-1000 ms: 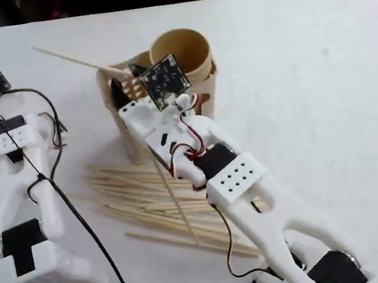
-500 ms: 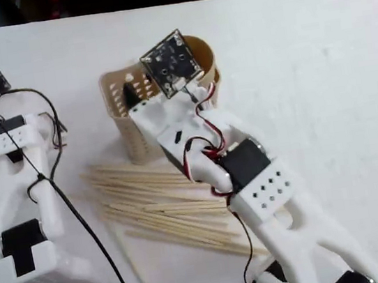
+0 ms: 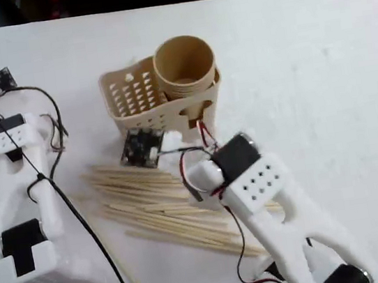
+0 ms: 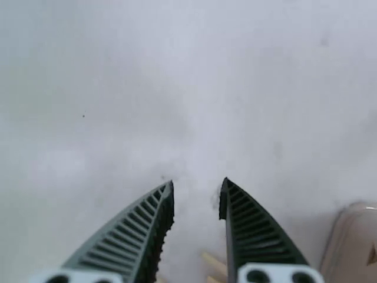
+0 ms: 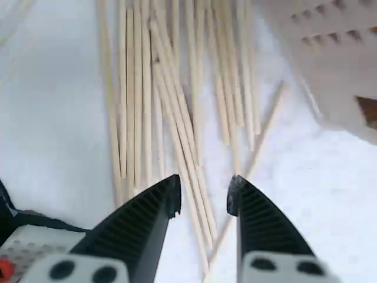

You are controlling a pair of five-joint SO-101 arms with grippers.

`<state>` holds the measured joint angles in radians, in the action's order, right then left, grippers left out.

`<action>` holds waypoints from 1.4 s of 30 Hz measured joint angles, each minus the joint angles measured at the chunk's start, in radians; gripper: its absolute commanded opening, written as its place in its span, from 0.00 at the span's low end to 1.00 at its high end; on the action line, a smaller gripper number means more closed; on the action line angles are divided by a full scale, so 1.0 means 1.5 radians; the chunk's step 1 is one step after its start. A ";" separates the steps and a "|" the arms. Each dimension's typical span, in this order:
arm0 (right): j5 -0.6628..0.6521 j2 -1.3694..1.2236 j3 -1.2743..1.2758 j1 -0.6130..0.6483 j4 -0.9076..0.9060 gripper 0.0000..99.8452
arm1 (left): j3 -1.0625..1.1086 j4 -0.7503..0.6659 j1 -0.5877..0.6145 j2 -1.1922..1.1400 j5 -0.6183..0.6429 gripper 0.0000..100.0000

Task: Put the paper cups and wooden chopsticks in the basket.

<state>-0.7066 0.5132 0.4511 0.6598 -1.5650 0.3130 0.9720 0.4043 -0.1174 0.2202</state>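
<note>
Right pincer and left pincer gape slightly, empty; right hovers above chopsticks

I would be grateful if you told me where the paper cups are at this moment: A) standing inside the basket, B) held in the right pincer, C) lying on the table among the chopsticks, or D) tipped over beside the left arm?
A: the high view shows the paper cups standing upright inside the basket, at one end of it, while the chopsticks lie loose on the table in front.
</note>
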 measured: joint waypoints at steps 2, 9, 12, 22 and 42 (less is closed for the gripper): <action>-0.006 -0.025 0.071 0.000 0.052 0.14 | 0.000 0.002 0.000 0.000 0.000 0.15; -0.010 -0.094 0.236 0.004 0.280 0.14 | 0.000 -0.002 0.008 0.000 -0.004 0.15; -0.010 -0.096 0.265 0.015 0.342 0.09 | 0.000 -0.007 0.007 0.000 -0.014 0.15; 0.040 0.104 0.348 -0.074 0.318 0.11 | -0.116 0.213 0.062 0.004 -0.289 0.15; -0.068 0.122 0.523 -0.252 0.363 0.11 | 0.103 0.515 0.068 0.251 -0.767 0.15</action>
<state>-0.8078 0.6958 1.2352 0.2823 -1.0203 0.4680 1.7438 0.5056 0.2585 -0.9306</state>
